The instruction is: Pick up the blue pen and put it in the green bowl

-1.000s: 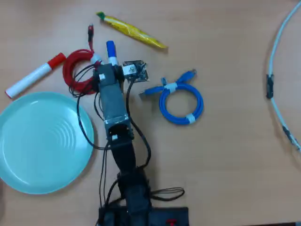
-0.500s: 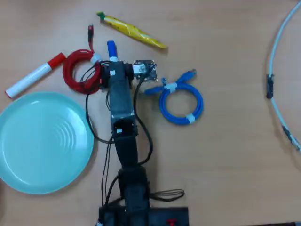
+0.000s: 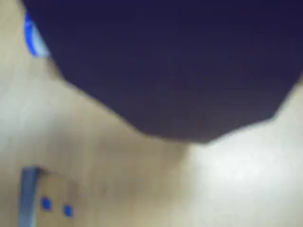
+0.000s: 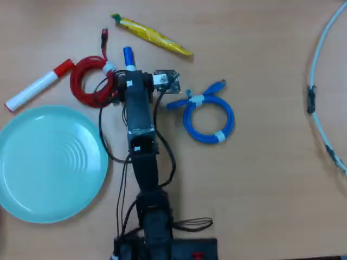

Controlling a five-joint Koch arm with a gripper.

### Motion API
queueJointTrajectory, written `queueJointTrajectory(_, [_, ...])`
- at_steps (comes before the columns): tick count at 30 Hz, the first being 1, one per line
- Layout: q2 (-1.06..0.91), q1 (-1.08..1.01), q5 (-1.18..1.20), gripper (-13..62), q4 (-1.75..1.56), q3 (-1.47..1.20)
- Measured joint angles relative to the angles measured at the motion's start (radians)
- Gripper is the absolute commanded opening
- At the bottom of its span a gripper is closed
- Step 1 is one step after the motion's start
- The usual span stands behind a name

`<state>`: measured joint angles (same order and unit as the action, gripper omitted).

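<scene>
The black arm [image 4: 138, 116] reaches from the table's [image 4: 260, 179] near edge toward its far edge in the overhead view, and its head covers most of the blue pen [image 4: 128, 55]; only the blue cap end pokes out beyond it, beside the coiled red cable [image 4: 89, 81]. The gripper [image 4: 132, 76] sits under the wrist housing there, so whether its jaws are spread or closed on the pen cannot be told. The wrist view is badly blurred: a dark mass fills its upper part, with a blue smear at the top left and wood below with a metal plug at the lower left. The green bowl [image 4: 49, 162] lies empty near the table's left edge, its rim close to the arm's cables. A red-capped marker [image 4: 38, 85] lies just beyond the bowl. A coiled blue cable [image 4: 209, 116] and a yellow packet [image 4: 152, 35] lie apart from them.
</scene>
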<state>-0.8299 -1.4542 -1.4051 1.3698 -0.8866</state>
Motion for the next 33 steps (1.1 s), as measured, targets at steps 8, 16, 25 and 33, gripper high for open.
queueJointTrajectory(8, [0.023, -0.002, 0.0, 41.0, 0.017, 0.02])
queueJointTrajectory(16, [0.025, 0.002, 0.002, 40.8, 0.028, 0.023])
queueJointTrajectory(25, [0.031, 0.0, 0.0, 40.7, 0.046, 0.025])
queueJointTrajectory(33, [0.035, 0.005, 0.0, 15.2, 0.077, 0.026])
